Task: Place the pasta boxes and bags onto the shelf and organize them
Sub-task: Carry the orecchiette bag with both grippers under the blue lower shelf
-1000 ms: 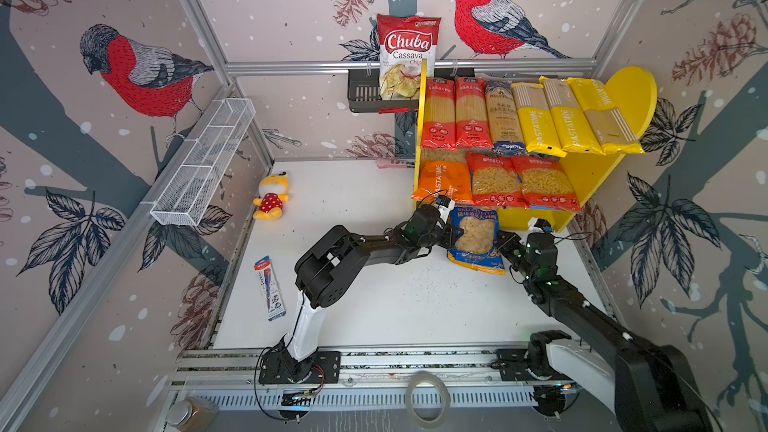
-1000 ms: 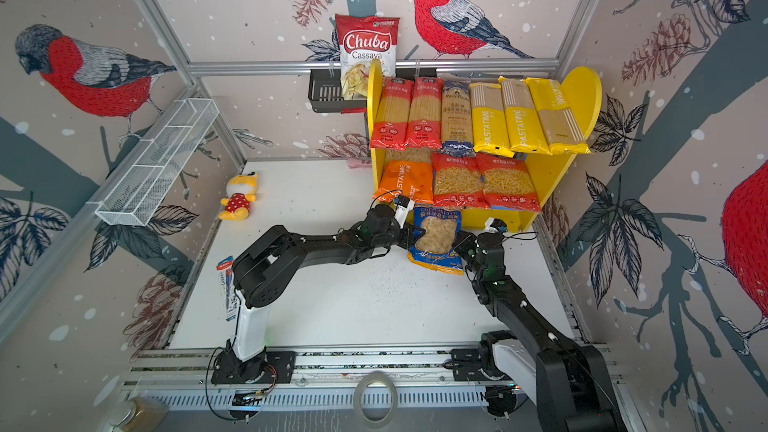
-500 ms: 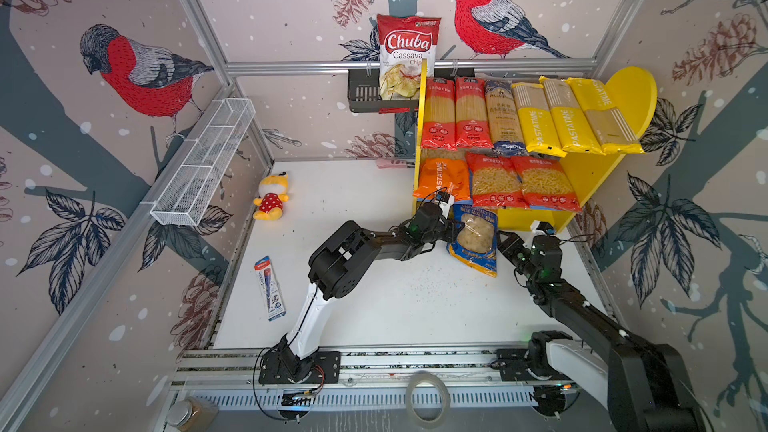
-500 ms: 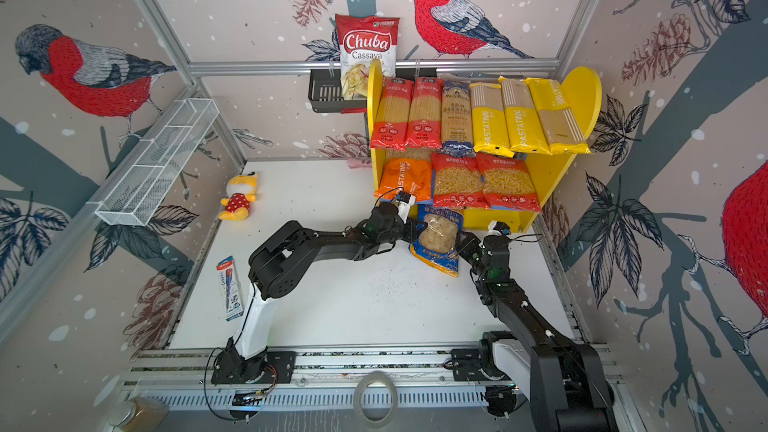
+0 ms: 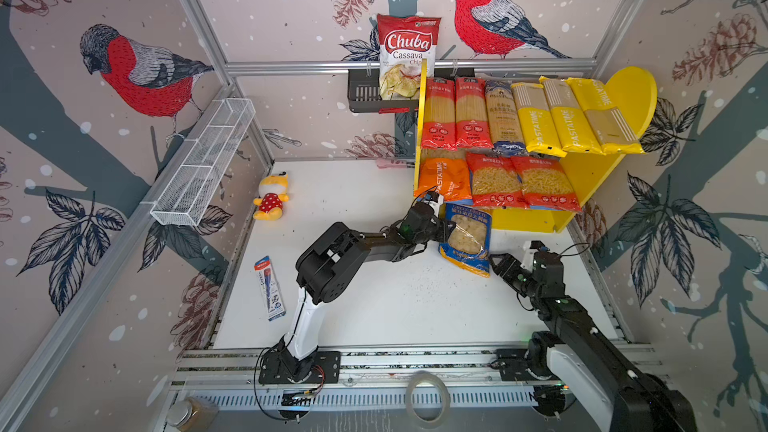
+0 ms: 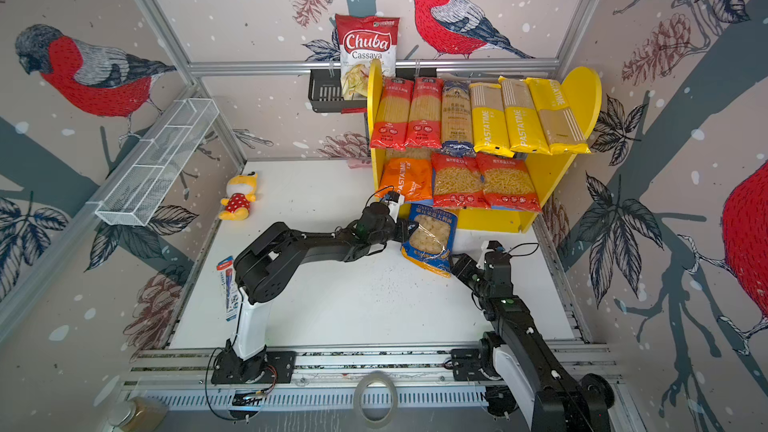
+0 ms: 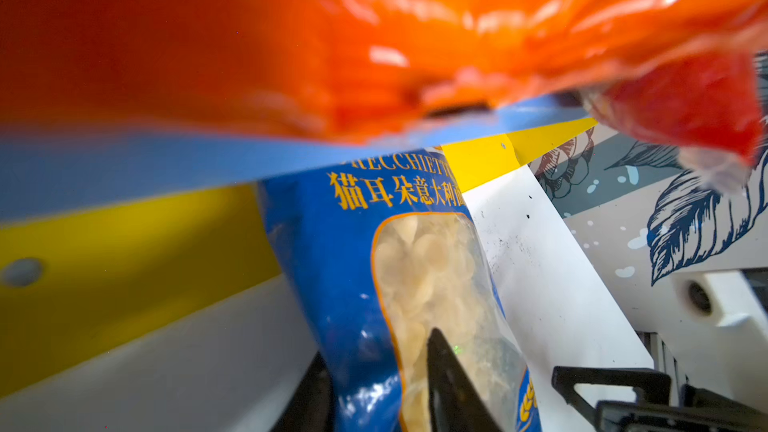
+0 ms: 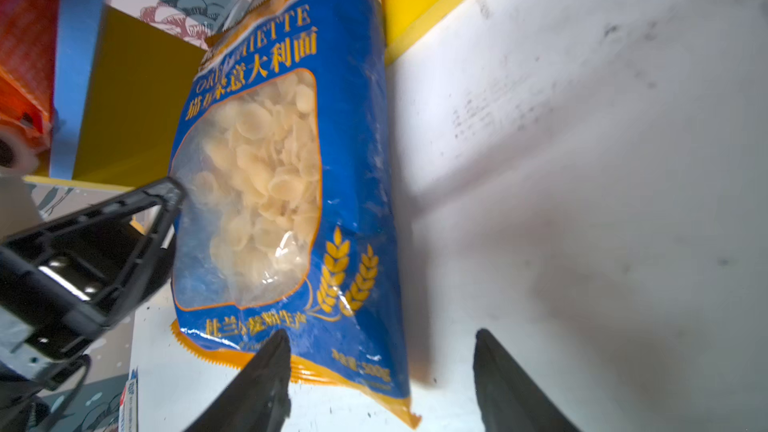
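Right claw apart, left claw unclear (one blue bag unshelved, nine packs shelved)

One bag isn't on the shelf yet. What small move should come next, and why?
Probably close the right gripper on the blue bag's bottom corner, to lift it. The bag stands on the table leaning against the shelf front, not up on it; the right gripper is open with that corner between its fingers.
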Available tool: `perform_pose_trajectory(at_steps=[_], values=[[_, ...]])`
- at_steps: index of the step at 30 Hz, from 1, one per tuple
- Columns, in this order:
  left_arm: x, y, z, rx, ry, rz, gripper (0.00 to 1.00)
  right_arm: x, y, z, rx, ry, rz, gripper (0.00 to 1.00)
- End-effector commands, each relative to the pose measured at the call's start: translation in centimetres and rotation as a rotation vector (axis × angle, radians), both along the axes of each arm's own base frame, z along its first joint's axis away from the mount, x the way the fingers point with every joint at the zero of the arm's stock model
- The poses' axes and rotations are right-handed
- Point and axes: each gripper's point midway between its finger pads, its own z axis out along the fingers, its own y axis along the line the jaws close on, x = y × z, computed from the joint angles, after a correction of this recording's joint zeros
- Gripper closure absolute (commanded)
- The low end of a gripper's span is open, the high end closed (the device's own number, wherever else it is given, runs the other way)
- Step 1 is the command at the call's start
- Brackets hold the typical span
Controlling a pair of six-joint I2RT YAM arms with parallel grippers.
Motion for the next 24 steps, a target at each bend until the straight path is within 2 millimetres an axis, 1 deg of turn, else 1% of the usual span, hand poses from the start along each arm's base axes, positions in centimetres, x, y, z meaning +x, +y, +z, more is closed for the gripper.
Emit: perform_pose_trajectory(at_steps=[1, 3, 5, 7, 9, 10, 11, 14, 16, 18, 21, 24], values=[[-0.7, 0.8, 1.0, -0.003, -0.021, -0.003, 0.56, -0.4, 0.5, -0.2, 0.026, 0.021, 0.022, 0.3], [-1.3, 1.2, 0.5, -0.001, -0.007, -0.015, 0.51, -0.6, 0.9, -0.3, 0.04, 0.027, 0.042, 0.3], [-2.2, 1.4, -0.1, 0.014, 0.034, -0.038, 0.51, -0.9, 1.4, -0.4, 0.061, 0.043, 0.062, 0.3], [-3.7, 2.1, -0.5, 0.025, 0.067, -0.062, 0.49, -1.4, 1.9, -0.6, 0.078, 0.062, 0.09, 0.31], [-5.3, 3.4, -1.1, 0.012, 0.102, -0.068, 0.42, -1.9, 2.1, -0.7, 0.081, 0.071, 0.1, 0.31], [-6.1, 3.8, -1.1, 0.0, 0.117, -0.075, 0.37, -2.1, 2.1, -0.9, 0.079, 0.072, 0.099, 0.31], [-6.8, 4.0, -0.9, -0.018, 0.129, -0.087, 0.35, -2.2, 2.1, -0.9, 0.079, 0.067, 0.095, 0.3], [-8.6, 4.2, -0.8, -0.05, 0.161, -0.118, 0.35, -2.2, 2.0, -0.7, 0.089, 0.036, 0.087, 0.31], [-9.7, 4.0, -1.7, -0.036, 0.174, -0.137, 0.35, -2.1, 2.2, -0.6, 0.108, 0.023, 0.085, 0.32], [-10.3, 3.7, -2.7, -0.033, 0.197, -0.149, 0.36, -2.1, 2.4, -0.7, 0.124, 0.023, 0.083, 0.33], [-10.4, 3.0, -3.2, -0.058, 0.214, -0.156, 0.41, -2.0, 2.5, -1.0, 0.133, 0.031, 0.081, 0.34], [-10.0, 2.4, -3.5, -0.064, 0.214, -0.156, 0.48, -1.7, 2.7, -1.3, 0.14, 0.031, 0.08, 0.35]])
